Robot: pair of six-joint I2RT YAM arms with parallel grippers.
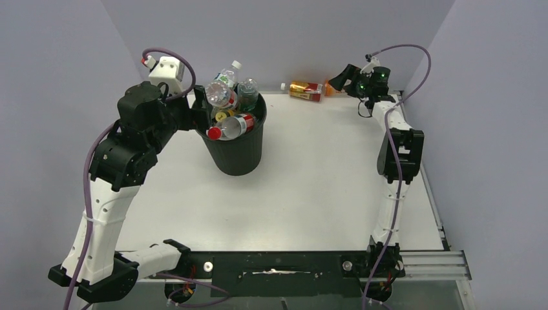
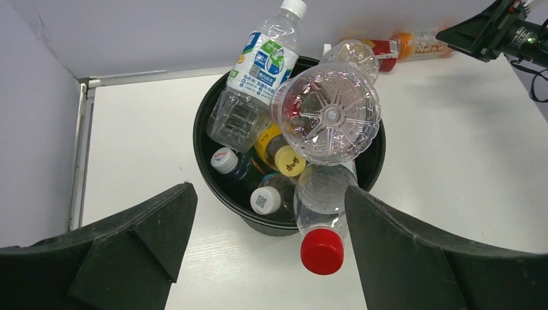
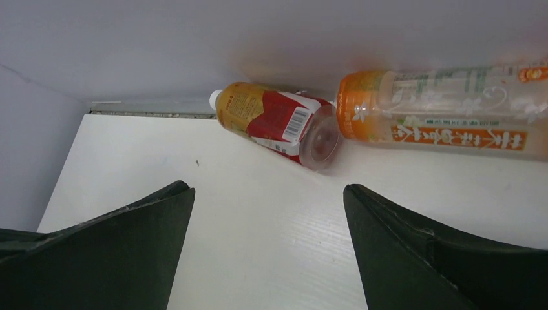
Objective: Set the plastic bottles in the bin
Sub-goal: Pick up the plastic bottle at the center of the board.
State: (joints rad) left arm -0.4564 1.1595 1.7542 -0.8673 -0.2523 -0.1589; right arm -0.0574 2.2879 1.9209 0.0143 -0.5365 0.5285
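Top external: fixed high behind the arm bases point(image 1: 271, 268), angled down across the whole table point(image 1: 323, 194) to the back wall point(image 1: 284, 39). Left wrist: close above the bin point(image 2: 200, 139), looking steeply down between its fingers point(image 2: 129, 245). Right wrist: low over the table, facing the back wall, near the red-labelled bottle point(image 3: 278, 119) and orange bottle point(image 3: 446, 116). All three views share both bottles; top and left wrist share the bin.

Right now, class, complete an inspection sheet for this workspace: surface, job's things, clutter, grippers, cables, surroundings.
Surface: white table.
Job's things: black bin heaped with bottles past its rim; red-labelled bottle and orange bottle lie outside it at the far edge.
Clutter: nothing seen.
Grippers: left gripper open, empty, facing the bin; right gripper open, empty, facing the two loose bottles.
Cables: purple cables, one per side, looping loose.
Surroundings: grey walls on three sides.
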